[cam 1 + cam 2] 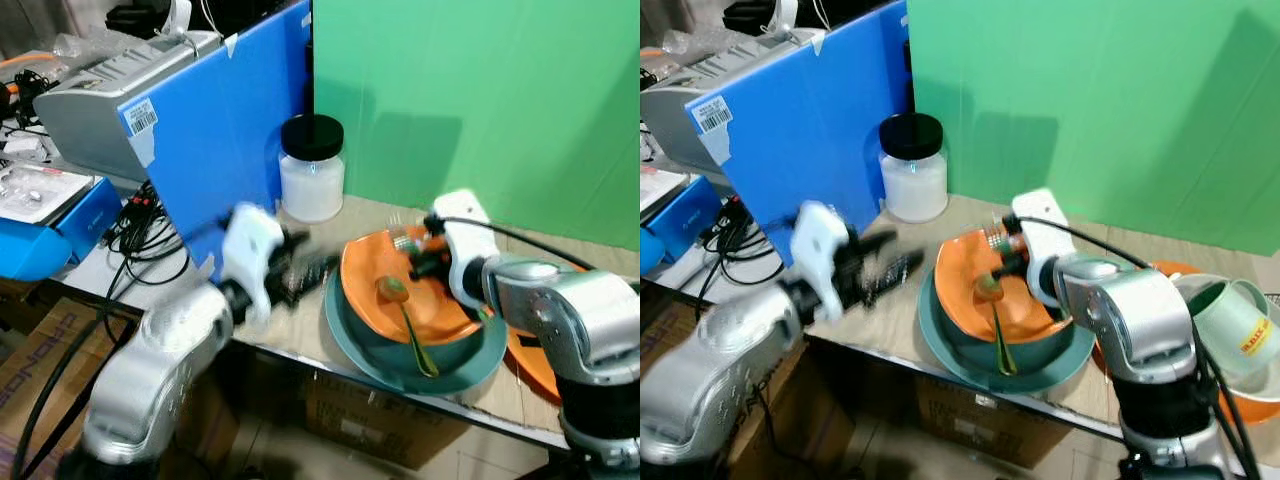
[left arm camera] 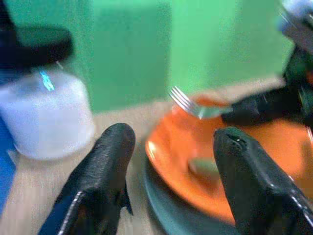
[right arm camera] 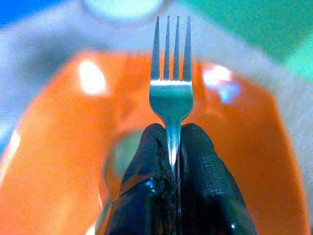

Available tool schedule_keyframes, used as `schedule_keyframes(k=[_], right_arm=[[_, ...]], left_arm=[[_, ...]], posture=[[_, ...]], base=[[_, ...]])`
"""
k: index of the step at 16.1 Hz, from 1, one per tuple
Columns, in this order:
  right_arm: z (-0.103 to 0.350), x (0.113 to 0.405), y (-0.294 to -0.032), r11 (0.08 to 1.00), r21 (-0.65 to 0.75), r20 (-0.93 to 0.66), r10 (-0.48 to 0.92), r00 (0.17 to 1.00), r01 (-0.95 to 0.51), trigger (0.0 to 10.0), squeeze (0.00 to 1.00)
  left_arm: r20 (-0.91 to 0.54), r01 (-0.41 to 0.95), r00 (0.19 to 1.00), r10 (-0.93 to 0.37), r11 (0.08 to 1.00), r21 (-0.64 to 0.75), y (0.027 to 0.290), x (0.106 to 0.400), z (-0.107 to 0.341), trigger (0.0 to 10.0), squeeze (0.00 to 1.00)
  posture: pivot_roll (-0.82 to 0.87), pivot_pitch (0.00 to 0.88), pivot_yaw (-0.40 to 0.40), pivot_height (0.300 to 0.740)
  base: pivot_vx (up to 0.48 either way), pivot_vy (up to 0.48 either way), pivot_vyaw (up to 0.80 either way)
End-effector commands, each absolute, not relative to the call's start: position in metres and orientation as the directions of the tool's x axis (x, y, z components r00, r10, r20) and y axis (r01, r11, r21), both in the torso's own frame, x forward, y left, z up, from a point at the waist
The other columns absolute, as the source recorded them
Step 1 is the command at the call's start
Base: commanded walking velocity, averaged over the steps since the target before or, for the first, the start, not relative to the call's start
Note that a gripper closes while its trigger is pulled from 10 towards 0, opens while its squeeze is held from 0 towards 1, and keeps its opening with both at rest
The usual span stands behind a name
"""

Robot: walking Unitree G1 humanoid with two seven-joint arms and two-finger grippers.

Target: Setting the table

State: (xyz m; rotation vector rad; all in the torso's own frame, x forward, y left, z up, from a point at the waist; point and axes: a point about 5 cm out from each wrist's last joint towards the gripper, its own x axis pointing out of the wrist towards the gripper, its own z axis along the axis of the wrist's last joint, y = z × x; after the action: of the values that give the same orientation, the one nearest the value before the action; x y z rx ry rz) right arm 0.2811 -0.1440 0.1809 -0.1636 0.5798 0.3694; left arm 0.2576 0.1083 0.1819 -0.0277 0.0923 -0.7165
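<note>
An orange bowl sits inside a teal plate near the table's front edge. A green spoon lies in the bowl. My right gripper hovers over the bowl's far side and is shut on a silver fork, whose tines point away from the wrist toward the jar. My left gripper is just left of the plates, well above the table. It is open, and in the left wrist view its fingers have nothing between them.
A white jar with a black lid stands behind the plates by a blue board. On the right are a second orange plate and a tipped green-lined cup. A grey printer and cables lie left.
</note>
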Motion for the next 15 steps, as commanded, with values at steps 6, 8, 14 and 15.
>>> schedule_keyframes(k=[6, 8, 14, 15], right_arm=[[0.212, 0.269, -0.128, 0.889, -0.075, -0.225, 0.427, 0.876, -0.452, 0.0, 0.0], [0.216, 0.263, -0.12, 0.863, -0.079, -0.175, 0.48, 0.86, -0.498, 0.0, 0.0], [0.219, 0.254, -0.114, 0.832, -0.087, -0.087, 0.541, 0.837, -0.547, 0.0, 0.0], [0.219, 0.254, -0.114, 0.833, -0.089, -0.084, 0.54, 0.837, -0.546, 0.0, 0.0]], left_arm=[[0.051, 0.652, 0.726, -0.685, 0.663, -0.367, 0.089, 0.286, 0.204, 10.0, 1.0], [0.098, 0.67, 0.698, -0.709, 0.599, -0.44, 0.08, 0.295, 0.209, 10.0, 0.0], [0.147, 0.634, 0.696, -0.703, 0.506, -0.585, 0.073, 0.312, 0.214, 4.2, 0.0], [0.148, 0.63, 0.697, -0.701, 0.502, -0.593, 0.073, 0.312, 0.214, 2.2, 0.0]], posture=[[0.05, 0.0, 0.048, 0.74], [0.04, 0.0, 0.067, 0.74], [0.04, 0.0, 0.087, 0.74], [0.04, 0.0, 0.091, 0.74]], base=[[0.0, 0.0, 0.0], [0.0, 0.0, 0.0], [0.0, 0.0, 0.0], [0.0, 0.0, 0.0]])
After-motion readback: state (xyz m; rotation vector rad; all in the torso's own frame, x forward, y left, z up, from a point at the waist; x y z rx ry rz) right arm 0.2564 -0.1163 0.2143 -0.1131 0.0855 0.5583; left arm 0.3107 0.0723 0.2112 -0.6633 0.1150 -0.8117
